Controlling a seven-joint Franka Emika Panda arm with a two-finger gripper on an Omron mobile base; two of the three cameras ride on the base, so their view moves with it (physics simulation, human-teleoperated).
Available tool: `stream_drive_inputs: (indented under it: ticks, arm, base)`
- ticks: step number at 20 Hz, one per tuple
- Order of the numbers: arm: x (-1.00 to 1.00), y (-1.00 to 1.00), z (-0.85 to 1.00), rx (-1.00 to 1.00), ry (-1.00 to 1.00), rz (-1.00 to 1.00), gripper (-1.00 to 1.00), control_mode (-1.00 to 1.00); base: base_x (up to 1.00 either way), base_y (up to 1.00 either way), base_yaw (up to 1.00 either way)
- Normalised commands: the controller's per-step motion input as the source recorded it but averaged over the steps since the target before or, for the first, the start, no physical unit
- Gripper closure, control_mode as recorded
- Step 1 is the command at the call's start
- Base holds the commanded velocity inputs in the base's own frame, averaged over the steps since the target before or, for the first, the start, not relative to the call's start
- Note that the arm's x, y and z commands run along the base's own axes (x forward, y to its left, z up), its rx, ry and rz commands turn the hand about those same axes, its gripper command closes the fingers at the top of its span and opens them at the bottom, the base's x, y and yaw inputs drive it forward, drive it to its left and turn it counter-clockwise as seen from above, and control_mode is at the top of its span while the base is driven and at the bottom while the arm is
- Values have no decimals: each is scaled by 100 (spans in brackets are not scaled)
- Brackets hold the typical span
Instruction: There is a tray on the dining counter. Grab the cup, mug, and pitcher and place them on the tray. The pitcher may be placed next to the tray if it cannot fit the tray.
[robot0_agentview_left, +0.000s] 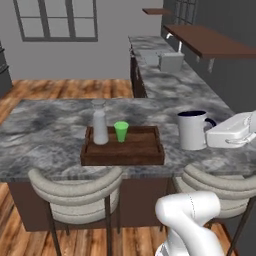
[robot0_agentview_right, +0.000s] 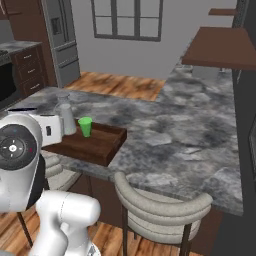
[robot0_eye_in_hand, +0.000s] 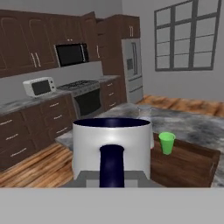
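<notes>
The dark wooden tray (robot0_agentview_left: 135, 150) lies on the grey marbled dining counter (robot0_agentview_left: 45, 135). On its back left part stands the pale pitcher (robot0_agentview_left: 100, 125), with the green cup (robot0_agentview_left: 121, 131) upright just to its right. Right of the tray is the white mug (robot0_agentview_left: 191, 130) with its navy inside, upright. My gripper (robot0_agentview_left: 214, 129) comes in from the right and is shut on the mug's dark handle. In the hand view the mug (robot0_eye_in_hand: 111, 144) is close in front with its handle toward me, and the cup (robot0_eye_in_hand: 166, 142) and tray (robot0_eye_in_hand: 188, 164) lie beyond. I cannot tell whether the mug's base touches the counter.
Two pale padded stools (robot0_agentview_left: 75, 192) (robot0_agentview_left: 220, 187) stand against the counter's near edge. A back worktop with a sink (robot0_agentview_left: 167, 60) runs behind, under a brown shelf (robot0_agentview_left: 210, 40). Bare counter (robot0_agentview_right: 175, 135) stretches to the tray's right.
</notes>
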Motion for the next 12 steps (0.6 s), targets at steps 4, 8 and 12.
stream_drive_inputs:
  ticks: [4, 8, 12]
  arm:
    - [0, 0, 0, 0, 0, 0, 100, 100]
    - [25, -8, 0, 1, 0, 0, 100, -100]
    - [100, -15, 0, 2, 2, 0, 100, -100]
  base:
    - [100, -44, 20]
    - [75, -19, 1]
    - [0, 0, 0]
